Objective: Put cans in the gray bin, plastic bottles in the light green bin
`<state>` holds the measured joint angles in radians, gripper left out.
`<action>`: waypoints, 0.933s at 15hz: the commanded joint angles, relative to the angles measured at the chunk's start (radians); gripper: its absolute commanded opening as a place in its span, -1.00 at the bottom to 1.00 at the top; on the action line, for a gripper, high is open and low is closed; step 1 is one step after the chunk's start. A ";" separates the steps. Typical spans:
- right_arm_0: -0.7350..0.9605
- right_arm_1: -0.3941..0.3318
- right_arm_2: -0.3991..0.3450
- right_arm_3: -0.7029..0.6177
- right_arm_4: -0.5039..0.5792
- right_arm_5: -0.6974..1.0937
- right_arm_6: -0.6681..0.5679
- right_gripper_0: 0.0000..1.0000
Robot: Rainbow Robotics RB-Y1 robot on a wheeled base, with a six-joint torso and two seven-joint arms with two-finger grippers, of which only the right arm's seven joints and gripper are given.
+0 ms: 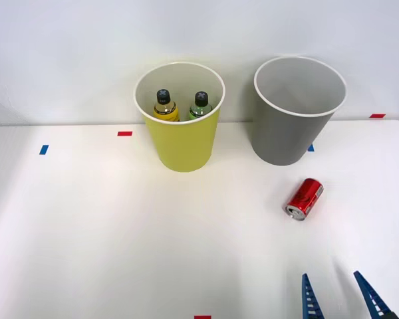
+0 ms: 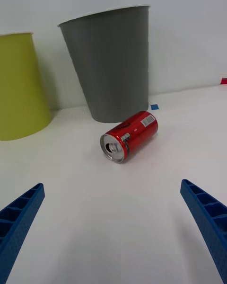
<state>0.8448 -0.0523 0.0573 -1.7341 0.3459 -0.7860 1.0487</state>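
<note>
Right gripper [image 1: 339,296]: jaws wide apart, holding nothing, touching nothing | can [image 1: 304,199]: on its side, long axis diagonal, opened end toward gripper, near gray bin [image 1: 289,133]

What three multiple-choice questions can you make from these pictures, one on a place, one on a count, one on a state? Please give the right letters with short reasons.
1. Where does the red can lie?
A. in the gray bin
B. on the table
C. in the light green bin

2. How many bottles stand in the light green bin?
A. one
B. two
C. three

3. The right gripper is:
A. open
B. shut on the can
C. shut, empty

Answers: 1 B, it lies on its side before the gray bin. 2 B, two black caps show. 3 A, its fingers stand apart.
</note>
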 commanded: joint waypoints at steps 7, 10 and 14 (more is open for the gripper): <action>-0.003 -0.070 0.010 -0.338 0.019 0.493 0.017 1.00; 0.014 -0.130 0.082 -0.565 -0.051 0.863 0.007 1.00; -0.058 -0.225 0.096 -0.806 -0.188 1.393 -0.055 1.00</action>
<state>0.8308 -0.2138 0.1348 -2.3901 0.2472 0.3578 1.0422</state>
